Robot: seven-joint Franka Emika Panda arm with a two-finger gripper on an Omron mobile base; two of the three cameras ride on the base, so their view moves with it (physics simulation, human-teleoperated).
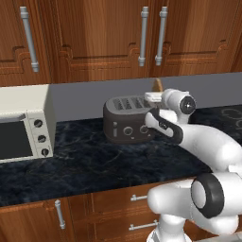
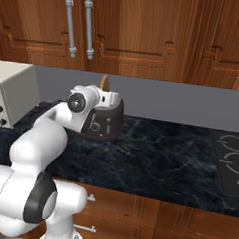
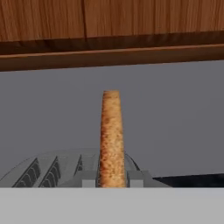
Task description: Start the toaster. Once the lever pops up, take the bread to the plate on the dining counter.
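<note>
Gripper (image 3: pixel 112 181) jaws clamped on bread (image 3: pixel 111 135), slice upright, edge-on, just above toaster (image 1: pixel 128 119) slots on counter (image 1: pixel 94 160). Risk: thin pinch near bottom edge, slice could pivot or slip during swing toward plate.

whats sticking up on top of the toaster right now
A bread slice stands upright over the right end of the toaster, pinched edge-on by the shut pincer. Its lower edge is covered by the fingertips, so whether it has cleared the slot is unclear.

No readable text, labels, brands or numbers on anything.
</note>
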